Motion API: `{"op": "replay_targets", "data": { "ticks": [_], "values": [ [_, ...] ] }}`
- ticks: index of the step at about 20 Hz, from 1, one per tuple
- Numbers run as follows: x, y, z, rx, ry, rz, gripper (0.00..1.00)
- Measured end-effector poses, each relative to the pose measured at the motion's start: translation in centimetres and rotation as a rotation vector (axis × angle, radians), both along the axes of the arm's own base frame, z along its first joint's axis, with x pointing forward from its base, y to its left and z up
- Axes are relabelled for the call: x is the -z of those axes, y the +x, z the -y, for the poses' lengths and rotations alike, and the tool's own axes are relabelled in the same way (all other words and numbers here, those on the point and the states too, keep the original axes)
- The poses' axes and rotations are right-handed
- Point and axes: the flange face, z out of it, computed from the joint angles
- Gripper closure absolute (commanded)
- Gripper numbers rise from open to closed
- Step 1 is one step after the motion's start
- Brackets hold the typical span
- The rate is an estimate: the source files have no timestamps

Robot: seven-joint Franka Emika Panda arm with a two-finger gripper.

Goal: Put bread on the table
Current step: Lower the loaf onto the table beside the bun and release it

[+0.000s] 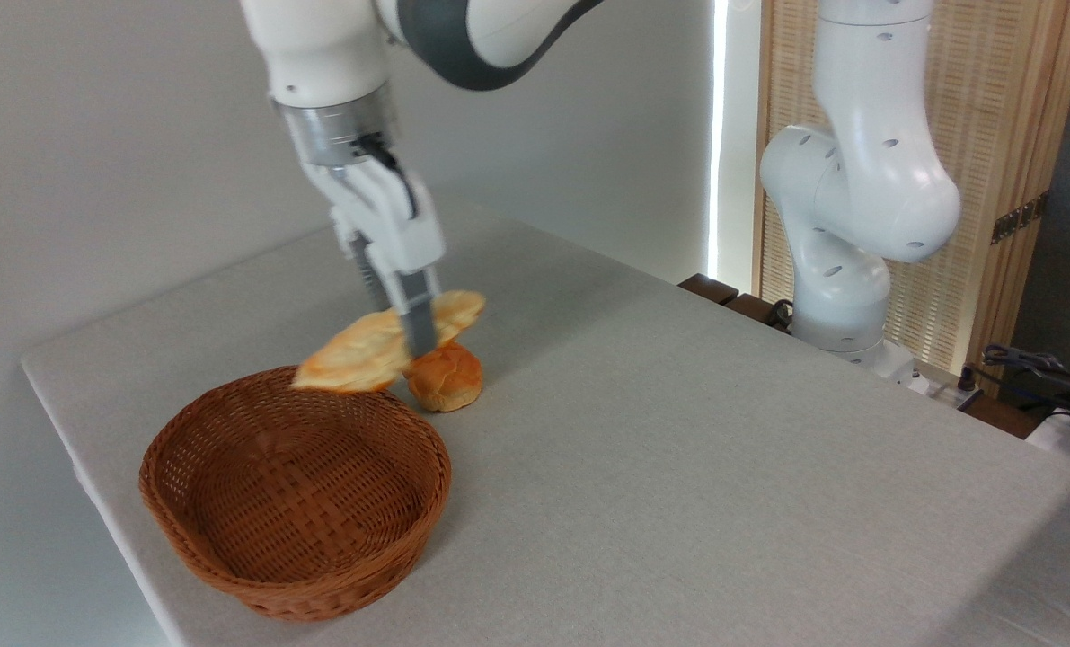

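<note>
Carrying the long, pale golden braided bread [364, 352] clear of the brown woven wicker basket [296, 503] is the step in hand, as I judge it, and the loaf now hangs in the air over the basket's far rim, tilted, its near end low and just above the weave, its far end raised. The pincer [409, 337] is pinching the bread across its middle, one grey finger showing in front of the loaf and the other hidden behind it.

Just beyond the basket, right under the raised end of the loaf, sits a small round orange-brown bun [446, 377] on the light grey fabric-covered surface [678, 449]. Whether the loaf touches the bun I cannot tell; they look very close.

To finish well, the loaf should probably travel sideways, away from the basket and past the bun, toward the broad bare stretch to the right of the basket. Lowering it where it hangs risks resting one end on the rim or on the bun, leaving it propped, not flat. Levelling the loaf before descent would help, and the fingers should spread only once its underside meets the cloth, since a tilted, mid-gripped loaf may swing or roll on release.
</note>
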Motion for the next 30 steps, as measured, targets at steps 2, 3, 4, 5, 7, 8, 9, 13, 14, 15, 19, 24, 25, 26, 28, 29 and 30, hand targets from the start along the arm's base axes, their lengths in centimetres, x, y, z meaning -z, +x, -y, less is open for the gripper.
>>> {"op": "replay_targets", "data": {
  "ticks": [2,3,4,5,7,8,9,13,14,15,19,24,25,26,28,29,30],
  "values": [
    [0.5,-1.7,-0.3,-0.007,0.006,-0.050,0.34],
    [1.1,-2.6,-0.4,-0.008,0.009,-0.074,0.29],
    [1.9,-3.4,-0.5,-0.007,0.012,-0.097,0.05],
    [2.9,-4.1,-0.5,-0.006,0.016,-0.121,0.00],
    [5.1,-5.3,-0.5,-0.002,0.025,-0.172,0.00],
    [6.1,-5.7,-0.5,0.000,0.029,-0.193,0.00],
    [6.7,-5.9,-0.4,0.002,0.032,-0.203,0.00],
    [7.5,-5.9,0.1,0.010,0.036,-0.211,0.00],
    [7.5,-5.6,0.2,0.009,0.033,-0.193,0.00],
    [7.4,-5.2,0.2,0.005,0.029,-0.163,0.00],
    [7.3,-4.5,0.3,0.000,0.022,-0.116,0.00],
    [7.2,-4.5,0.9,0.011,0.022,-0.113,0.00],
    [6.7,-4.5,1.1,0.015,0.020,-0.103,0.00],
    [5.8,-4.3,1.4,0.020,0.017,-0.083,0.00],
    [2.7,-3.6,1.9,0.026,0.004,-0.019,0.00],
    [0.9,-3.3,1.9,0.026,-0.004,0.016,0.00],
    [-0.8,-2.9,1.8,0.022,-0.010,0.051,0.00]
  ]
}}
